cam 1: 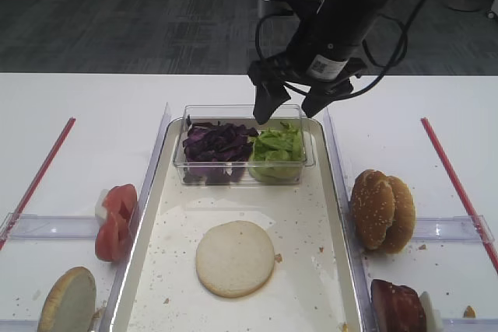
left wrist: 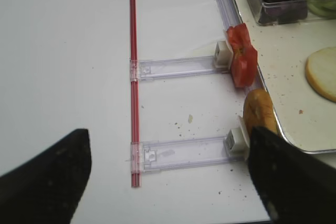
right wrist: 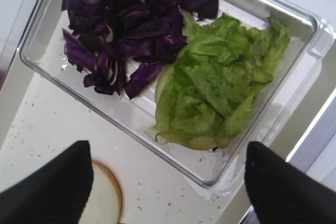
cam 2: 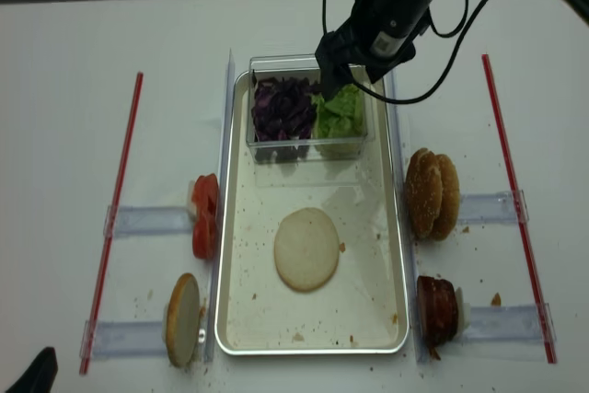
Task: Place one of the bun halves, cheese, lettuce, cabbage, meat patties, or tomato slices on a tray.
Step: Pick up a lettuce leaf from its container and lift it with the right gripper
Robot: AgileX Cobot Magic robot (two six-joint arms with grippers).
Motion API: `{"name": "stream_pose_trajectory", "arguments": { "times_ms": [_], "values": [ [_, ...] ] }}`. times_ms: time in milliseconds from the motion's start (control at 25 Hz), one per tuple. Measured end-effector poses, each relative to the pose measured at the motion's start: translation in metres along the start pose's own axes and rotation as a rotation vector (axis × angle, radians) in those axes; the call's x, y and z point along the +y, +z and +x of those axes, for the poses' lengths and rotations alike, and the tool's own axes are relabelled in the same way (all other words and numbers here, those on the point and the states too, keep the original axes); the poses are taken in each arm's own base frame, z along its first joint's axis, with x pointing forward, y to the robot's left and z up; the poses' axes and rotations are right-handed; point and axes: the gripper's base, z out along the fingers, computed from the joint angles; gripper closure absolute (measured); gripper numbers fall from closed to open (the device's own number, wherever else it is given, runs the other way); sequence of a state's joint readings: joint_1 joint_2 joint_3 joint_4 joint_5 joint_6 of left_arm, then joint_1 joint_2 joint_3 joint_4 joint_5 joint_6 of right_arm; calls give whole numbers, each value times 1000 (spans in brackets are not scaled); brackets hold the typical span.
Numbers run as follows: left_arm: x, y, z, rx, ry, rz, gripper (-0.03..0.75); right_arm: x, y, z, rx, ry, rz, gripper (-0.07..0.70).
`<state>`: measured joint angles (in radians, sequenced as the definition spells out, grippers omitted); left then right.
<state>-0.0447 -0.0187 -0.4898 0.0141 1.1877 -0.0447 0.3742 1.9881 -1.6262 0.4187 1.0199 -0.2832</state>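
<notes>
We are holding our right gripper (cam 1: pixel 293 108) above the far end of the tray (cam 1: pixel 331 192), its black fingers (right wrist: pixel 50 190) standing spread wide with nothing between them. Directly beneath the gap sits the clear plastic tub (cam 1: pixel 307 157), which is resting on the tray's far end. The lettuce (right wrist: pixel 215 87) is filling the tub's right side and the cabbage (right wrist: pixel 128 24) is heaped in its left side, the two touching in the middle. In the wrist view the fingers are framing the lettuce from above, apart from it.

One bun half (cam 1: pixel 234 258) is lying cut face up in the middle of the tray, alone on the crumb-speckled bottom. Right of the tray, two sesame-seeded bun halves (cam 1: pixel 381 209) are standing on edge, leaning together against a clear holder on the white bench (cam 1: pixel 93 106). Nearer to us on that side, the meat patties (cam 1: pixel 398 306) are standing on edge too. Left of the tray, the tomato slices (cam 1: pixel 115 221) are propped on edge just beside the rim, and another bun half (cam 1: pixel 68 299) is leaning near the corner.

Our left gripper (left wrist: pixel 168 177) is hanging over the bare bench left of the tray, its fingers wide apart and carrying nothing, near a red strip (left wrist: pixel 134 77) running along the bench.
</notes>
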Motion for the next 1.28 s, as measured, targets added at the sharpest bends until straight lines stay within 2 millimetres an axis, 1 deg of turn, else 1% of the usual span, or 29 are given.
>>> {"name": "stream_pose_trajectory", "arguments": {
  "times_ms": [160,280,480,600,720,1000,1280],
  "values": [
    [0,0,0,0,0,0,152,-2,6,-13,29,-3,-14,53],
    [0,0,0,0,0,0,152,-4,11,-22,49,8,-19,64],
    [0,0,0,0,0,0,152,-12,28,-31,118,27,-13,66],
    [0,0,0,0,0,0,152,-17,40,-37,125,29,-8,74],
    [0,0,0,0,0,0,152,-20,47,-42,121,27,-4,93],
    [0,0,0,0,0,0,152,-28,69,-45,140,35,-3,101],
    [0,0,0,0,0,0,152,-31,78,-43,159,39,-3,106]
  ]
}}
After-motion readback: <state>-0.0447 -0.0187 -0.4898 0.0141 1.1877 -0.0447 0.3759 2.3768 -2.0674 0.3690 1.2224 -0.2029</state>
